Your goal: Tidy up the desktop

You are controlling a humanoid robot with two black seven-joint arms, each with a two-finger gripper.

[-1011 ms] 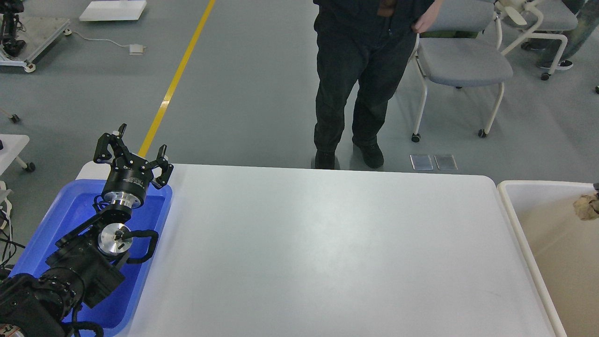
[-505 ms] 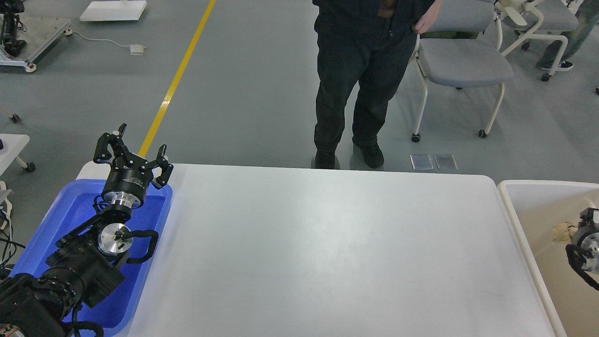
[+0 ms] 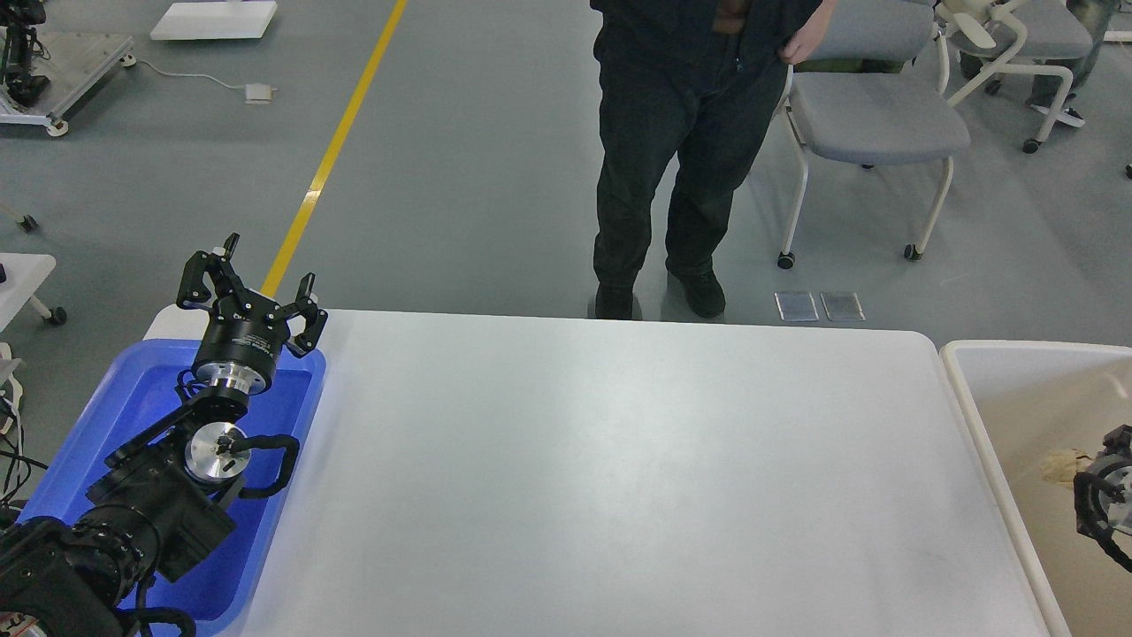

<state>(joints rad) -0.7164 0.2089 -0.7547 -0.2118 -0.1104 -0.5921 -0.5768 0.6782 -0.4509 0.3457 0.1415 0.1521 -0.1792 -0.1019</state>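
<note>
The desktop [image 3: 601,460] is a wide white tabletop and shows bare. My left gripper [image 3: 248,285] is open and empty, held up over the far end of the blue tray [image 3: 124,402] at the table's left. Only the wrist of my right arm [image 3: 1110,495] shows at the right edge, over the cream-white tub [image 3: 964,376]. Its gripper [image 3: 1118,435] is a small dark shape and its fingers cannot be told apart. A crumpled beige paper [image 3: 1061,464] lies in the tub just left of that wrist.
A person in dark clothes [image 3: 672,159] stands at the table's far edge. A grey chair [image 3: 875,115] stands behind to the right. A yellow floor line [image 3: 336,150] runs behind the left side.
The crumpled paper went from the right edge, high over the tub, down into the tub. My right wrist came into view and then moved lower. The left arm has not moved.
</note>
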